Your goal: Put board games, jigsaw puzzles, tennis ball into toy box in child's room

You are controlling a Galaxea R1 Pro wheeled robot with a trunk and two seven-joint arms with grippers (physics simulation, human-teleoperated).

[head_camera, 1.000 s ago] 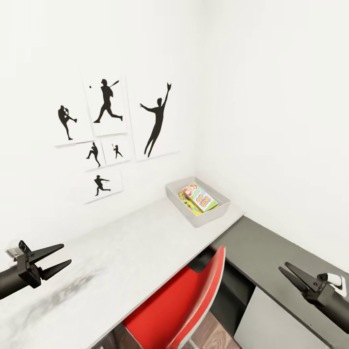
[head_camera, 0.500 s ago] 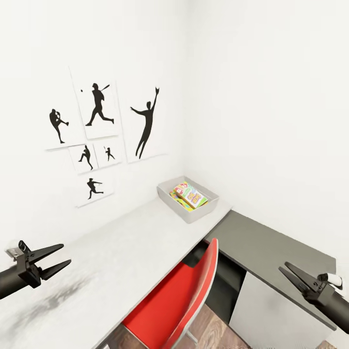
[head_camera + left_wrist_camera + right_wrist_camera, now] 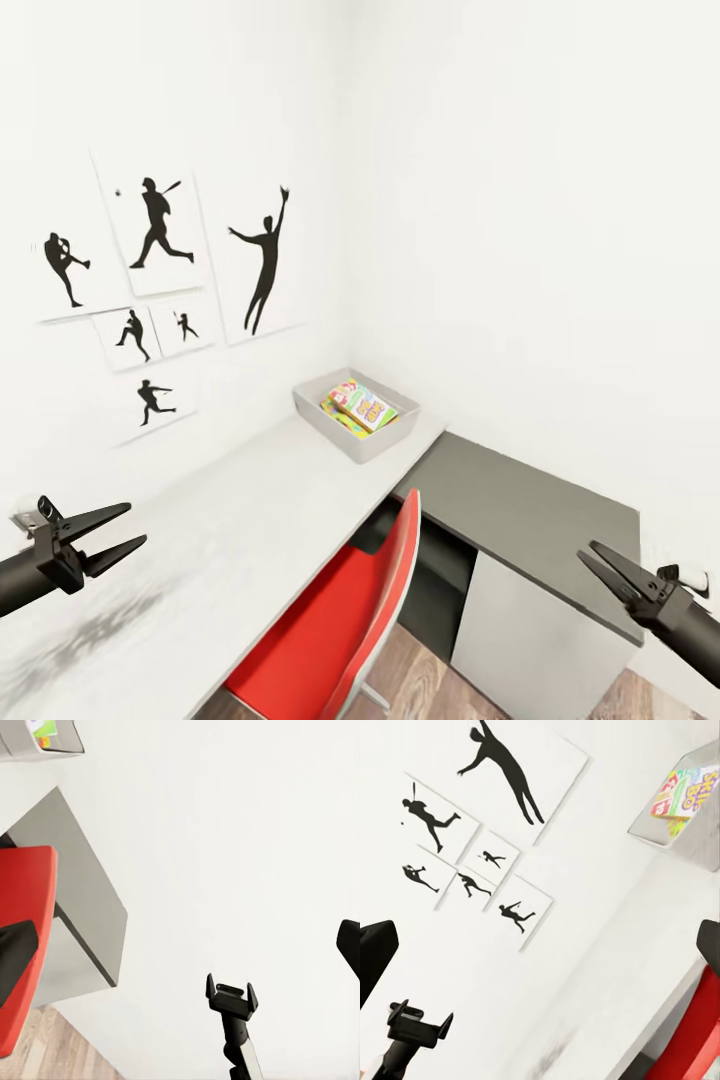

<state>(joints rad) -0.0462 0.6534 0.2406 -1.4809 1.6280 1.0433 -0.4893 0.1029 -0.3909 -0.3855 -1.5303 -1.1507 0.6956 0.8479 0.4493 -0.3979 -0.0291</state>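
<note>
Already, the toy box (image 3: 355, 428) holds some toys; my left gripper (image 3: 120, 532) and right gripper (image 3: 600, 563) hang parted, empty.

My left gripper (image 3: 118, 530) is matte black: two long tapering fingers, pointed at the tips, on a blocky black clamp with a small pale grey piece behind it, at the end of a round black forearm. My right gripper (image 3: 592, 557) has the same pair of thin black pointed fingers, with a white capped fitting at the wrist and a thick black arm. In the left wrist view the right gripper's (image 3: 231, 991) black U-shaped bracket sits on a black stem.
</note>
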